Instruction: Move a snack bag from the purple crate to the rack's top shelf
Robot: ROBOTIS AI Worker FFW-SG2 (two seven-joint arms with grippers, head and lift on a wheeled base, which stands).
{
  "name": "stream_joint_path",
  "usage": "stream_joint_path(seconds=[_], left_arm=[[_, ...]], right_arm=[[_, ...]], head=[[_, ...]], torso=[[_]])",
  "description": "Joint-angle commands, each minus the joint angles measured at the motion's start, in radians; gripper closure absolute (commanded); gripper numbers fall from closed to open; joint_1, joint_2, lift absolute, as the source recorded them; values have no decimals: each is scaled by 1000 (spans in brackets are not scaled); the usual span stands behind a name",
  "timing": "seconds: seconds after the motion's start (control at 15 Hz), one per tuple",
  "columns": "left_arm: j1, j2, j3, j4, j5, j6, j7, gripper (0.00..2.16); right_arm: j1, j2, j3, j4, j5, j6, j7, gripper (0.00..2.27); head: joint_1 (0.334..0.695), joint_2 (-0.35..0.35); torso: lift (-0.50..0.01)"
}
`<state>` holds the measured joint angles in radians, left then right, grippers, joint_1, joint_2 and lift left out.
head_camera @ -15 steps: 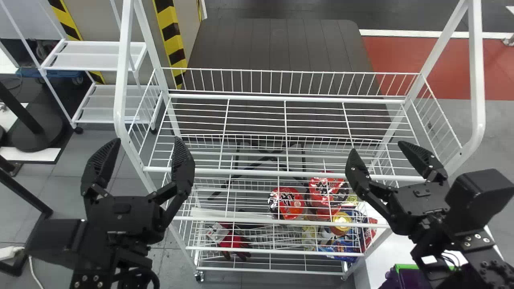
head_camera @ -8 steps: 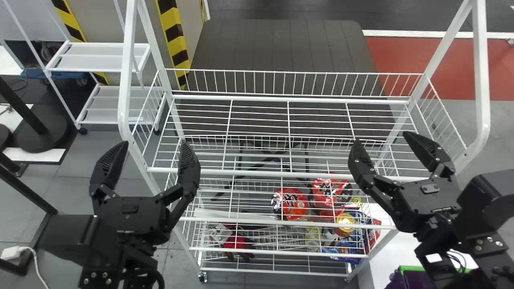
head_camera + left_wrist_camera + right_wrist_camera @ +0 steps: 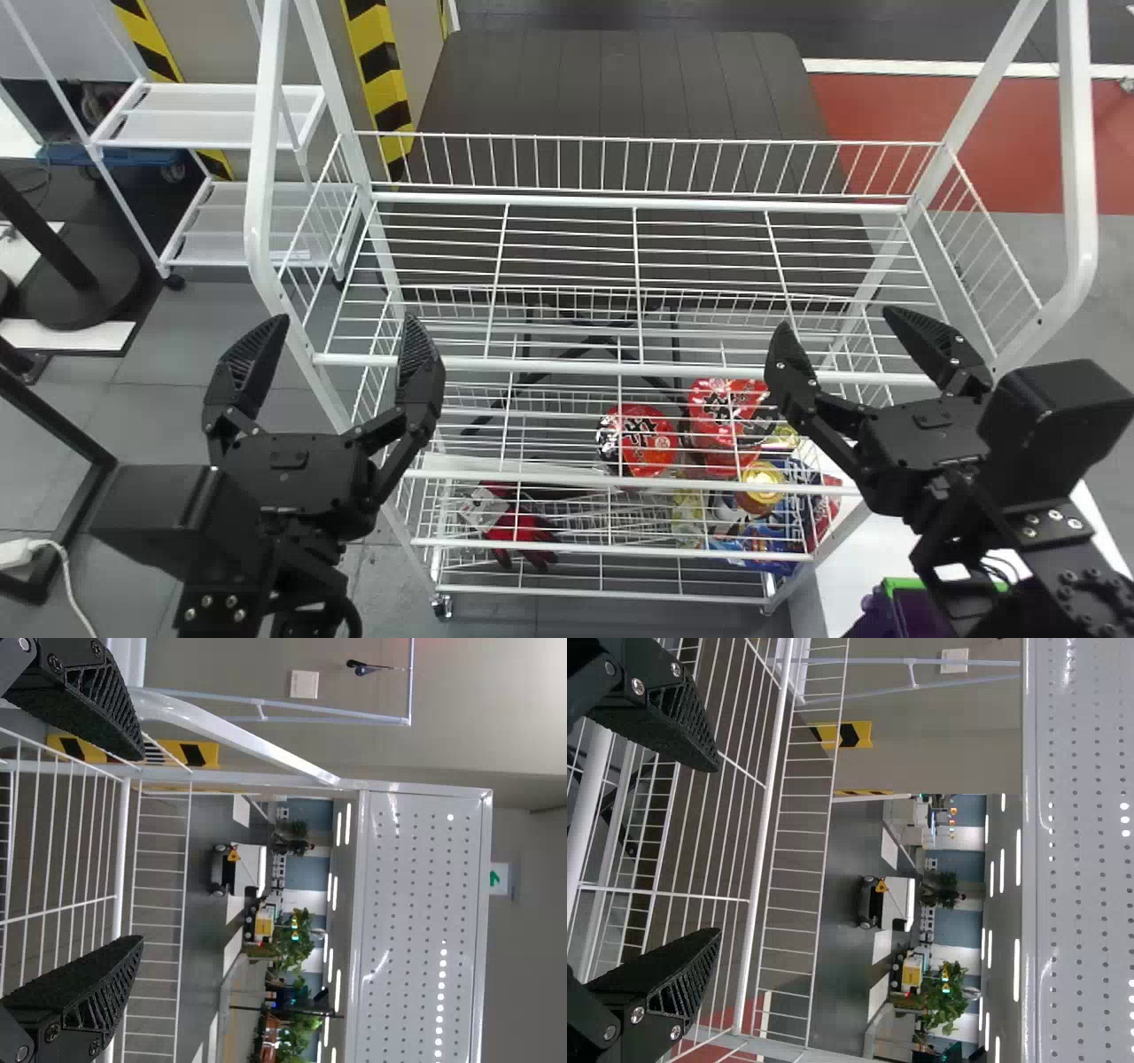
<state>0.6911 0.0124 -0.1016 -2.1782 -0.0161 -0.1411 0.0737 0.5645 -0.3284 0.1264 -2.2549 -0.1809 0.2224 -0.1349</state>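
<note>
Because the right arm (image 3: 1045,443) covered part of the purple crate (image 3: 917,613), right of the rack (image 3: 567,365), I couldn't make out its snack bag; the crate showed deep purple below a bright green edge. Glossy red bags (image 3: 648,443) with dark print lay low inside the rack. I had the left gripper (image 3: 346,319) and right gripper (image 3: 834,319) spread wide by its near corners.
</note>
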Motion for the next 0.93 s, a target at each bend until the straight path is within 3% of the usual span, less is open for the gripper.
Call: stream_joint_path(seconds=[0.0,0.6,0.87], left_arm=[[-2,1,7,2,33,8,-6,76],[-2,1,13,3,51,8,-6,76],[-13,0,16,40,53,-31,-6,76]], right_arm=[[0,-1,-4,0,-9,-5,1,178],[26,-3,-17,0,-11,-45,11,178],[57,-1,-53,3,-51,-76,51,178]], head=[[695,0],[695,2],[695,1]], torso=[[-41],[-77],[-94]])
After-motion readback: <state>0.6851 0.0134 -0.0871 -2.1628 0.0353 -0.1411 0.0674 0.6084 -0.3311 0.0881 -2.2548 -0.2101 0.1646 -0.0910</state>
